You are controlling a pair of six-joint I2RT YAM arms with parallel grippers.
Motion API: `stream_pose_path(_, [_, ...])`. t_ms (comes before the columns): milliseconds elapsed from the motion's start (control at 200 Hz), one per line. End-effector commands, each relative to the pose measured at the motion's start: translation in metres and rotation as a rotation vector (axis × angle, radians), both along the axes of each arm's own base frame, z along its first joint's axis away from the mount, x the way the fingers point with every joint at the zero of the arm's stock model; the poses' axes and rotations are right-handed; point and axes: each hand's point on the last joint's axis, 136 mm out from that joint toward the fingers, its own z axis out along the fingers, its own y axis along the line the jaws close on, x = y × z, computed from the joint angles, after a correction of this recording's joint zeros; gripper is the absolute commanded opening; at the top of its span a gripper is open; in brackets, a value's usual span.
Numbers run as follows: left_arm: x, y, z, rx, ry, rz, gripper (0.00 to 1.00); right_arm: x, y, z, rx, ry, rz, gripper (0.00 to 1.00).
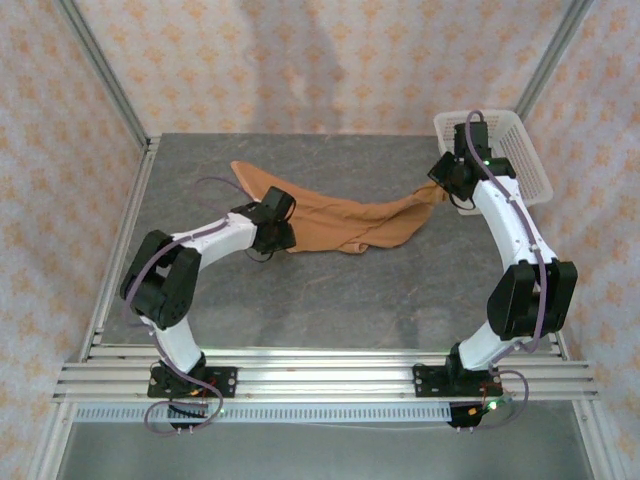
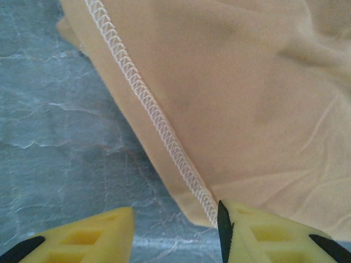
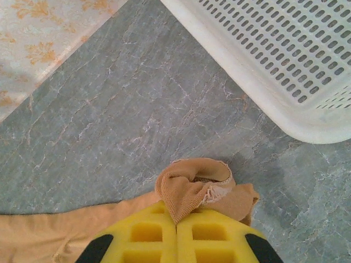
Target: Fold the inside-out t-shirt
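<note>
A tan soft-cloth t-shirt [image 1: 335,222] lies strung across the far middle of the grey table [image 1: 330,300]. Right gripper [image 3: 176,215]: jaws closed, pinching its bunched right end. Left gripper [image 2: 175,212]: jaws half apart at its stitched hem, seemingly holding nothing.

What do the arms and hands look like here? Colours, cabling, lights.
Left arm and right arm: white links with bulky black joint housings. A purple cable runs loosely along each. Left hand and right hand carry yellow wedge-shaped fingers with moulded rectangular pockets and black patches near the base; one left finger has a black toothed inner face. A green light glows at the right wrist.
</note>
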Motion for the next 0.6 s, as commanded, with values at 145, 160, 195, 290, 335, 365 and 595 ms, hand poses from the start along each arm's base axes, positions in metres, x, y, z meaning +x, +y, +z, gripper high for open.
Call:
stream_pose_path(145, [0.014,-0.018,-0.016,-0.037,-0.015,0.022,0.39,0.000,0.001,-0.007,-0.012,0.011,0.016,0.00])
stream_pose_path(160, [0.014,-0.018,-0.017,-0.036,-0.013,0.023,0.38,0.000,0.002,-0.007,-0.012,0.012,0.018,0.00])
stream_pose_path(195, [0.014,-0.018,-0.020,-0.032,-0.006,0.023,0.36,0.001,0.002,-0.008,-0.011,0.013,0.018,0.00])
stream_pose_path(290, [0.014,-0.017,-0.025,-0.020,0.004,0.026,0.25,0.001,0.003,-0.009,-0.008,0.016,0.022,0.00])
stream_pose_path(335, [0.013,-0.015,-0.024,-0.005,0.009,0.030,0.14,0.001,0.002,-0.010,-0.010,0.018,0.022,0.00])
stream_pose_path(365, [0.013,-0.014,-0.021,0.000,0.008,0.032,0.09,0.001,0.002,-0.010,-0.012,0.018,0.022,0.00])
stream_pose_path(595, [0.028,-0.006,0.073,0.056,-0.092,0.001,0.00,0.001,-0.008,0.005,-0.072,0.011,0.012,0.00])
